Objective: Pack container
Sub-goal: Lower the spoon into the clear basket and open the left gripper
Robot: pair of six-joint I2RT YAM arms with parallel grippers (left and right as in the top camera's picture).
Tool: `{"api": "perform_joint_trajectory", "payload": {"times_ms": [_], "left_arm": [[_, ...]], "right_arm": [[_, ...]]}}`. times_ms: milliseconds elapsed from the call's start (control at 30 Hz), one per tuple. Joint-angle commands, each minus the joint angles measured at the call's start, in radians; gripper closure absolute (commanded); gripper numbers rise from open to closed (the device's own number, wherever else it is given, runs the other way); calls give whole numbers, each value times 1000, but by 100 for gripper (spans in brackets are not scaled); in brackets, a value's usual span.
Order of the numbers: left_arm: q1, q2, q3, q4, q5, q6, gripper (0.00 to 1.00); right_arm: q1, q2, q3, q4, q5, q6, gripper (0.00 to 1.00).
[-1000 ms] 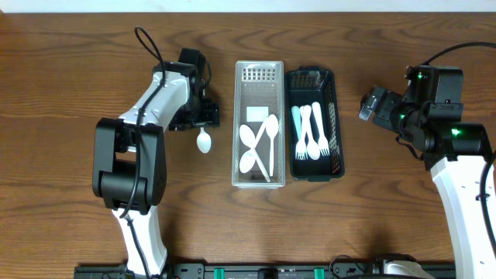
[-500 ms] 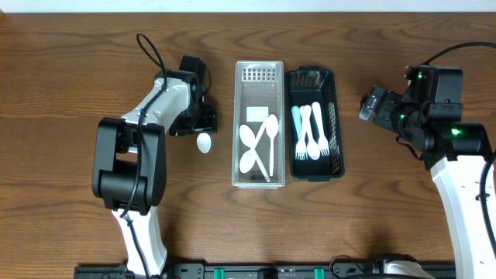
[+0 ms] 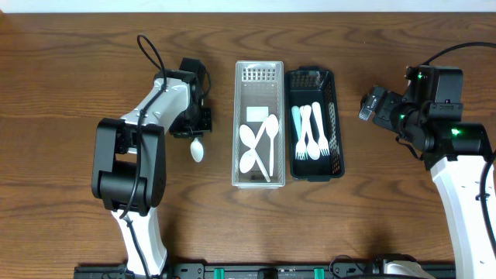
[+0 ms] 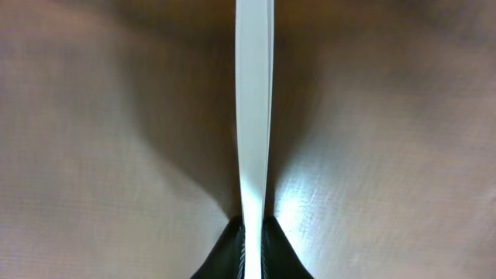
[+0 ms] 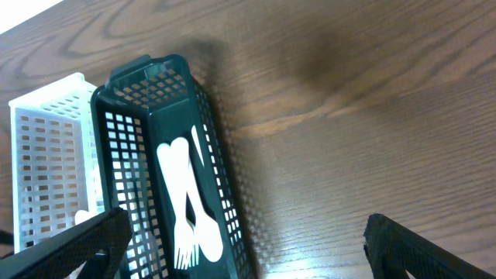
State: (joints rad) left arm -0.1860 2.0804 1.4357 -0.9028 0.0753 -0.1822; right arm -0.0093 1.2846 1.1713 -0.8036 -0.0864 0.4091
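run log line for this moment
left gripper: shut on white plastic spoon, left of white slotted basket | right gripper: open, right of black slotted basket

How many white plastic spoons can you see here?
5 white plastic spoons: three overlapping in the white slotted basket, others possibly hidden; one in the black slotted basket; one held by the left end effector.

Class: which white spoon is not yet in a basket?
The spoon held by the left gripper, left of the white basket; the other spoons lie inside it or the black basket.
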Motion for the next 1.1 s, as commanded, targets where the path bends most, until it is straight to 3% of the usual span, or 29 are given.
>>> {"api": "perform_joint_trajectory", "payload": {"times_ms": [0, 200, 367, 633, 700, 800, 933, 1067], "left_arm": [[-8, -76, 54, -61, -7, 10, 94], [-90, -284, 127, -106, 48, 10, 94], [-251, -441, 128, -54, 66, 9, 94], [-428, -372, 97, 30, -47, -103, 92], [-435, -314, 95, 40, -46, -127, 85], [-435, -241, 95, 44, -46, -130, 57], [-435, -220, 100, 26, -42, -130, 42], [-428, -275, 145, -44, -42, -122, 33]], "right_arm": [[-5, 0, 10, -1, 4, -6, 1], [-5, 0, 10, -2, 4, -6, 1], [-5, 0, 10, -1, 4, -6, 1], [-5, 0, 10, -1, 4, -6, 1], [-5, 0, 10, -1, 4, -6, 1], [-5, 0, 10, -1, 4, -6, 1], [-5, 0, 10, -1, 4, -6, 1], [-5, 0, 10, -1, 4, -6, 1]]}}
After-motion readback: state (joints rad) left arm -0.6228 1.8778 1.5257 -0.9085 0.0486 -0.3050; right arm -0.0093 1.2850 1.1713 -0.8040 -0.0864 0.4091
